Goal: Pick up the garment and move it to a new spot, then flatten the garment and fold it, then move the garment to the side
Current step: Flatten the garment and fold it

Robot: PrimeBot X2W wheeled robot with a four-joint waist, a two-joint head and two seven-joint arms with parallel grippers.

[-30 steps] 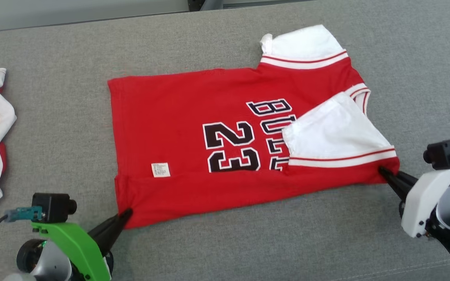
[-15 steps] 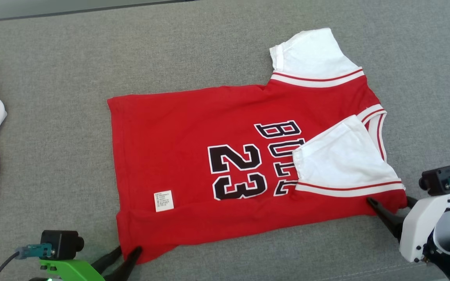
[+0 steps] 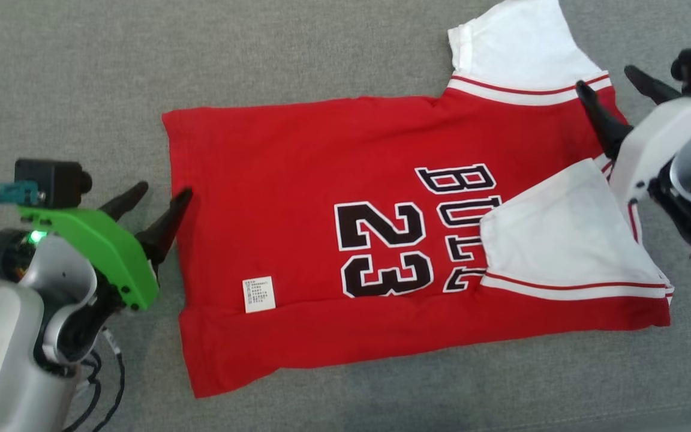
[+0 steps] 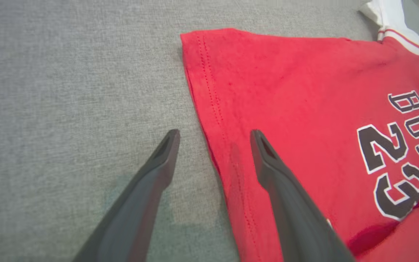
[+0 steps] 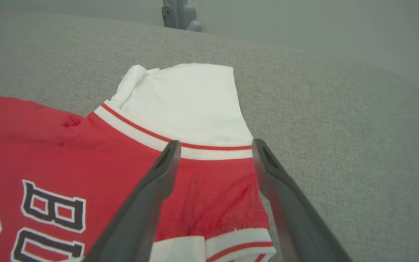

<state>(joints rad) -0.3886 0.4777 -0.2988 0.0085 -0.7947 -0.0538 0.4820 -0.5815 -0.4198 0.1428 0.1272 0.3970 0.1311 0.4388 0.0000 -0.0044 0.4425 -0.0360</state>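
Lying spread out, the garment (image 3: 297, 180) reads "23" and "BUL".

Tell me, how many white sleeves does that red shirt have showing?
2. The far sleeve sticks out flat on the grey surface beyond the red shirt; the near sleeve is folded over the shirt's front, covering part of the lettering.

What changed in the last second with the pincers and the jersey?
Both let go of the near corners of the jersey and moved toward its far edge: left pincer open astride the hem, right pincer open at the far shoulder. The jersey stayed flat.
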